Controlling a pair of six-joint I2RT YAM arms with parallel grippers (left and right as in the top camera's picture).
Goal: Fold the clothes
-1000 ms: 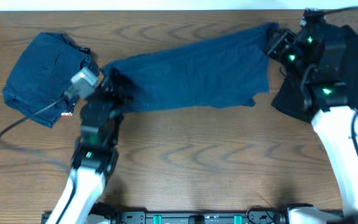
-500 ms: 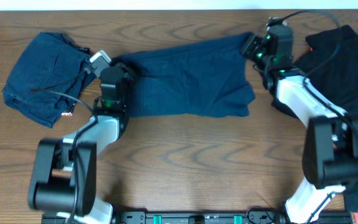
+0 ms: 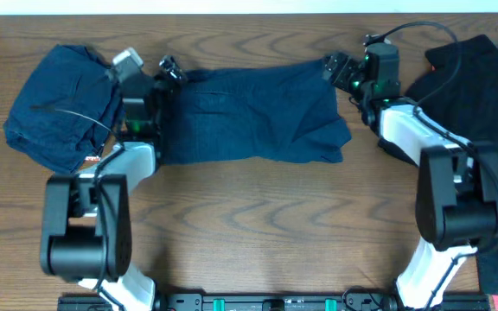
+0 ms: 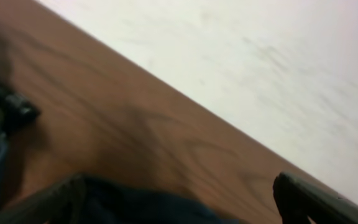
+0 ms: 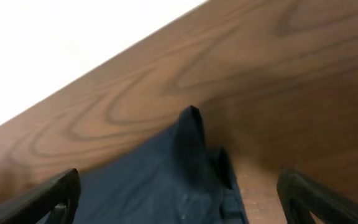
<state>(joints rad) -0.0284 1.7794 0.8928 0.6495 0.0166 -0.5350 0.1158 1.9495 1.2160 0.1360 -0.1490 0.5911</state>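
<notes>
Inspecting the layout: the navy garment (image 3: 249, 117) lies flat on the surface (image 3: 258, 225), its long axis running left to right between my two hands. My left hand (image 3: 169, 67) is at its far left corner and my right hand (image 3: 330, 66) at its far right corner. Both hands are released, fingers (image 5: 48, 196) spread wide astride the cloth, gripping nothing. The garment's body lies nearward of both. Judgement: folding calls for grasping both far corners.

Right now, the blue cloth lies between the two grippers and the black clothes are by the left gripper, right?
No. The overhead view shows the black clothes by the right gripper, not the left gripper. The blue cloth is between them.
</notes>
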